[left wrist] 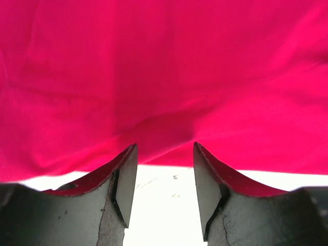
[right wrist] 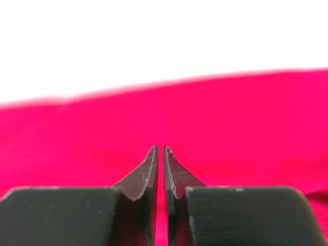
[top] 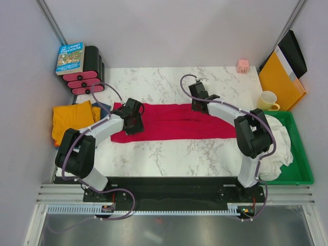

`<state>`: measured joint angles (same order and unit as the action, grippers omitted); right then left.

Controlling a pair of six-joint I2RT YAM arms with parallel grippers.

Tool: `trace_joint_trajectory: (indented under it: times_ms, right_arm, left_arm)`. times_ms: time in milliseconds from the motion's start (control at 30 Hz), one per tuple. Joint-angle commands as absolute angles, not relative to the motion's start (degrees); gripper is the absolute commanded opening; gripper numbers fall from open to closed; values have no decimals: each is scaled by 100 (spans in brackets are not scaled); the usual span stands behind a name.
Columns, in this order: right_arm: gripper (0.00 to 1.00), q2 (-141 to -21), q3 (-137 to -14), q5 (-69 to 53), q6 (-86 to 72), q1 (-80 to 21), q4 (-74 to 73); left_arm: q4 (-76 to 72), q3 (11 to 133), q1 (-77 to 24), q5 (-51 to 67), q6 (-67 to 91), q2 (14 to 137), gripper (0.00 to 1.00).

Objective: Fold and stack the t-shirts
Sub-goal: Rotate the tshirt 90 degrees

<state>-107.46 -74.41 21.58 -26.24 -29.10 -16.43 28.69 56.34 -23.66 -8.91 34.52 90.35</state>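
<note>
Marble table [top: 169, 154], hands [top: 134, 122] [top: 199, 104] low over t-shirt [top: 174, 123]

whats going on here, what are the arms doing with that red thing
Two robot arms are folding a red shirt, which lies as a long strip across the table. The left pincer is open, low over the shirt's left part near an edge. The right pincer is shut at the shirt's far edge; whether it pinches fabric cannot be told. An orange shirt lies folded at the table's left side, so the red one is mid-fold and not yet stacked.
</note>
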Motion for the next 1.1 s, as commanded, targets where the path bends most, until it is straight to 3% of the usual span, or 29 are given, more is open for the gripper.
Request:
trace_joint_trajectory:
  times_ms: [0,200,600,867,1067]
  right_arm:
    - [13,-11292,-8172,2259,-2778,-2409,-1811]
    - [13,-12242,-8929,2118,-2865,-2162,-2529]
    - [13,-11208,-7034,1749,-3542,-2153,-2426]
    - [13,-9873,-5592,1538,-3928,-2311,-2636]
    - [12,-9211,-4888,1363,-4359,-3276,-2803]
  left_arm:
    - [2847,5344,-2391,-931,3884,8675,54]
    - [3119,5396,-2391,-844,4104,9166,51]
    - [3515,6792,-1961,-589,3868,10676,52]
    - [4455,9480,-1793,-668,3358,12417,54]
    - [5167,11906,-1828,-317,2902,13806,55]
